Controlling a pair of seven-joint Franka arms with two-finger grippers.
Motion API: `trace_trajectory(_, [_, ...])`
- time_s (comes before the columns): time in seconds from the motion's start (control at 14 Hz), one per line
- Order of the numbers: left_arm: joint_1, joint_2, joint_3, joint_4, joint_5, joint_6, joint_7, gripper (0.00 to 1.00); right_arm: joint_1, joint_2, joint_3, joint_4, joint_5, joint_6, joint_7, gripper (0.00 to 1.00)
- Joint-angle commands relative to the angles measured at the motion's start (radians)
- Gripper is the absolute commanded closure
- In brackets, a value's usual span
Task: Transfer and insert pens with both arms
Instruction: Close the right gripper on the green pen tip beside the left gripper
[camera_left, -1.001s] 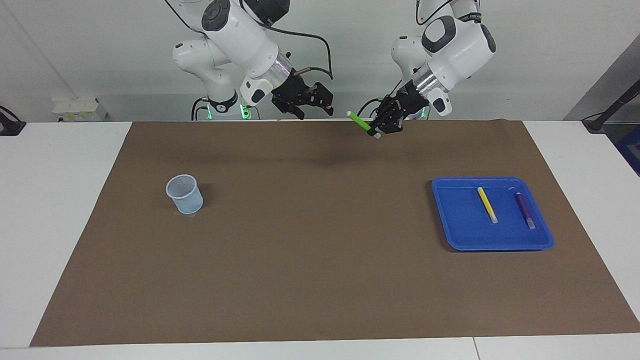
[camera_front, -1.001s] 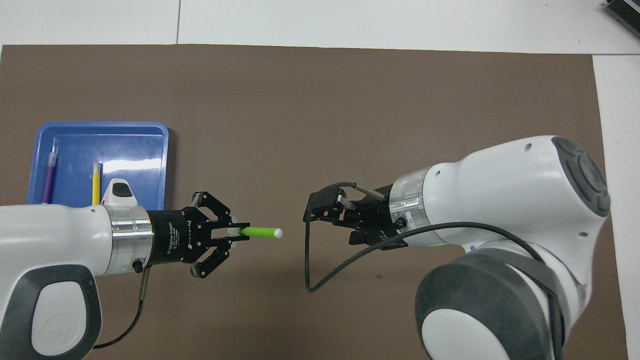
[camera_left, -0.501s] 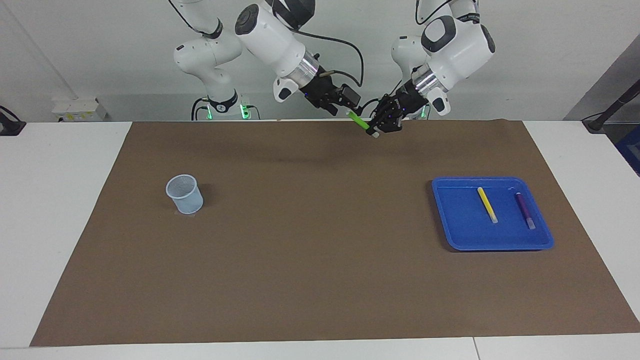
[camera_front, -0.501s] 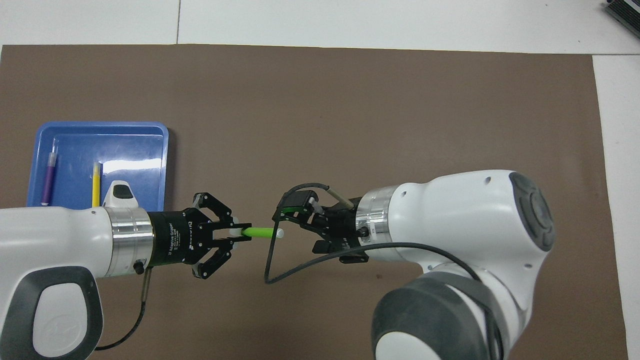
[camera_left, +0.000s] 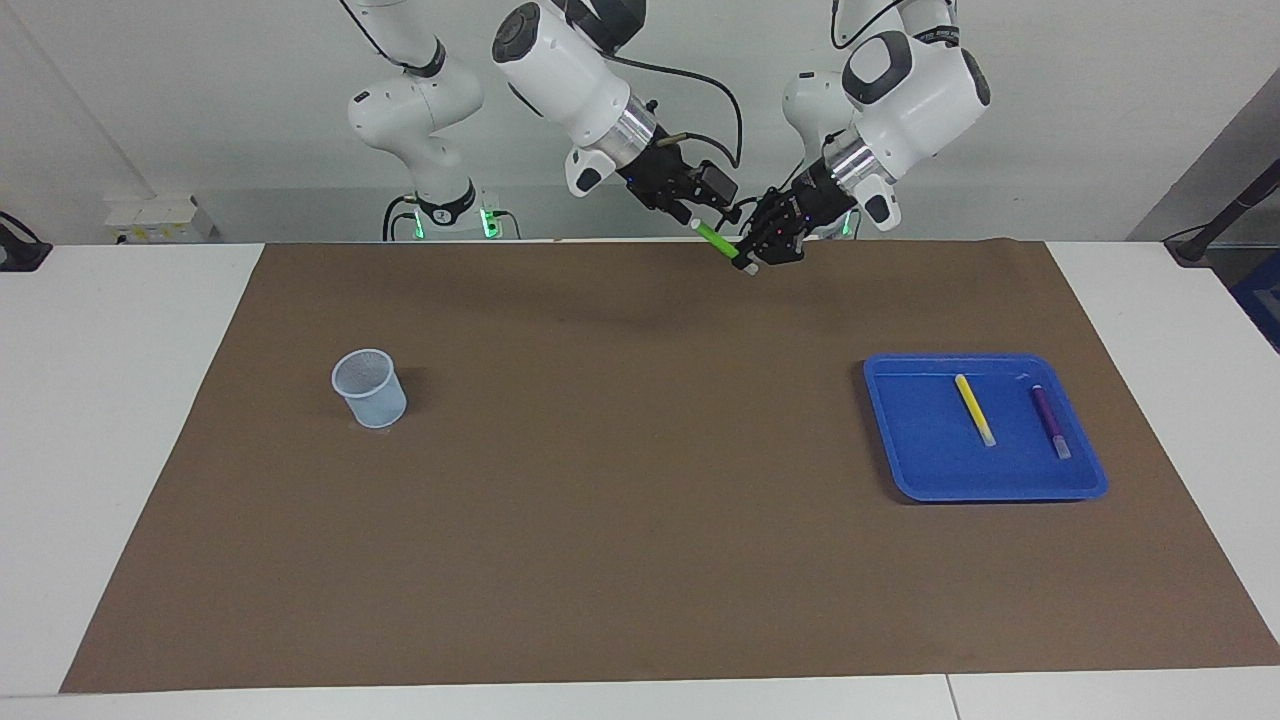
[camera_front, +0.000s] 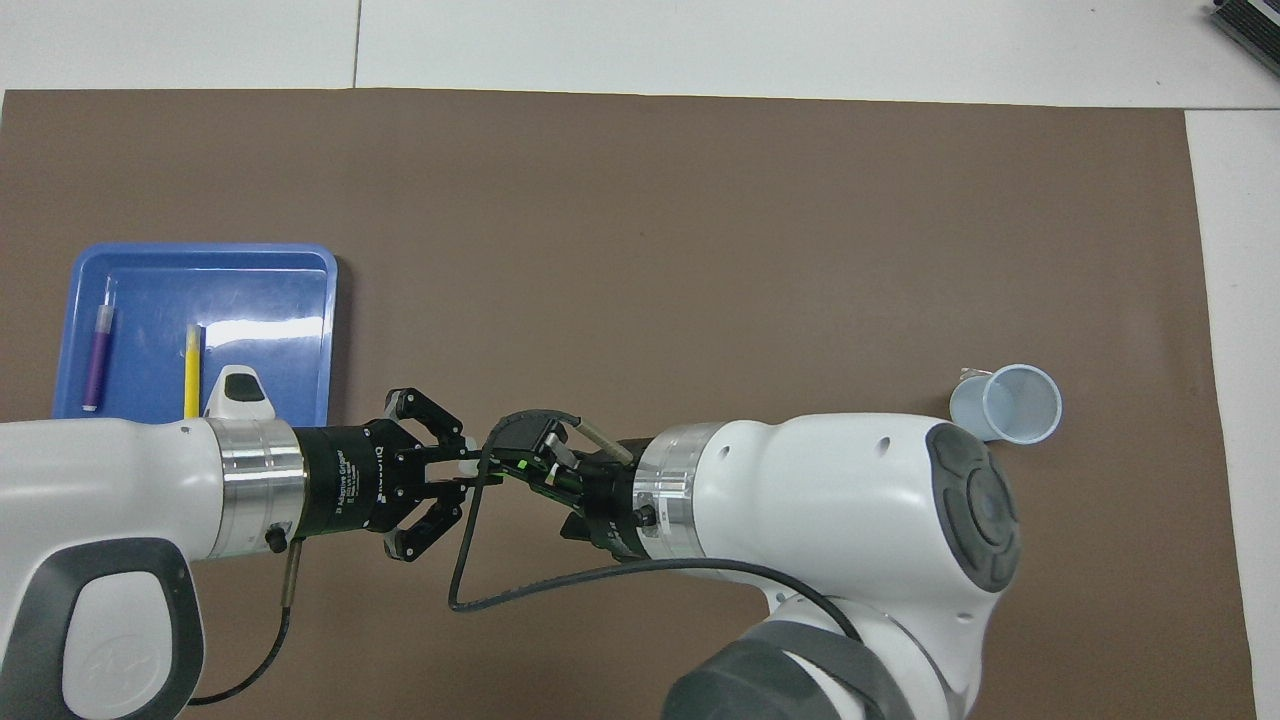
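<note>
The left gripper (camera_left: 752, 258) has its fingers (camera_front: 462, 470) clamped on the pale end of the green pen (camera_left: 716, 239), holding it up in the air over the robots' edge of the brown mat (camera_left: 640, 480), near the middle of the desk (camera_left: 130, 420). The pen's free end points toward the right gripper (camera_left: 700, 207), whose fingers stand wide apart around that free end without yet pinching it. This looks like a mid-air handover: holding the pen by one end leaves most of its shaft bare for the other arm to take.

The handover seems needed because the pens lie at the left arm's end of the desk and the pale blue cup (camera_left: 369, 387) stands toward the right arm's end. The yellow pen (camera_left: 974, 409) and purple pen (camera_left: 1049, 421) lie side by side, apart, in the blue tray (camera_left: 920, 470), still waiting for their turn.

White lettering runs along the left gripper's black body in the overhead view; it seems to read "Adaptive Gripper", though I cannot make it out with certainty.
</note>
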Motion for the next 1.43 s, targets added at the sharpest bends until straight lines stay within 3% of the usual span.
trace_trajectory(0.0, [-0.017,-0.035,0.01,-0.033,-0.018,0.015,-0.015,1.0,0.002,0.0,-0.003,-0.016,0.028,0.046,-0.055,0.06])
trace_trajectory(0.21, [-0.016,-0.041,0.01,-0.033,-0.018,0.014,-0.022,1.0,0.005,0.013,-0.003,-0.016,0.028,0.053,-0.058,0.26])
trace_trajectory(0.57, [-0.012,-0.043,0.01,-0.033,-0.018,0.012,-0.027,1.0,0.003,0.016,-0.003,-0.016,0.028,0.073,-0.087,0.38])
trace_trajectory(0.93, [-0.012,-0.043,0.01,-0.033,-0.018,0.014,-0.028,1.0,0.003,0.016,-0.003,-0.016,0.028,0.071,-0.087,0.77])
trace_trajectory(1.07, [-0.012,-0.047,0.01,-0.033,-0.018,0.011,-0.031,1.0,0.002,0.016,-0.003,-0.019,0.028,0.068,-0.088,1.0])
trace_trajectory(1.36, [-0.012,-0.047,0.011,-0.033,-0.018,0.005,-0.027,1.0,-0.003,0.016,-0.003,-0.019,0.028,0.071,-0.105,1.0])
